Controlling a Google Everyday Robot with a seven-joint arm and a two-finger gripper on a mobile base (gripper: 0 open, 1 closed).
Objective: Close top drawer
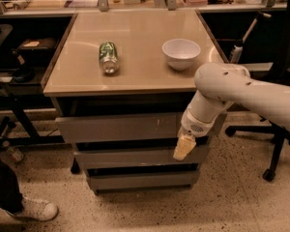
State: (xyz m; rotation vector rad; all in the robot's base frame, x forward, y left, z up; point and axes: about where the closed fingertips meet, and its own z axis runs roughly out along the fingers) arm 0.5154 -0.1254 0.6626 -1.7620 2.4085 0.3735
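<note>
The top drawer [121, 127] is the wide grey front under the table top, with pale scratch marks right of its middle. It stands pulled out a little, proud of the two narrower grey fronts below it. My gripper [184, 146] hangs at the end of the white arm, just in front of the drawers' right end, at the level of the top drawer's lower edge and the second drawer. Its pale tip points down and left.
A green can [108, 57] lies on its side and a white bowl [181, 53] stands on the beige table top [135, 33]. An office chair [280, 129] is at the right. A person's white shoe [36, 209] is at the lower left.
</note>
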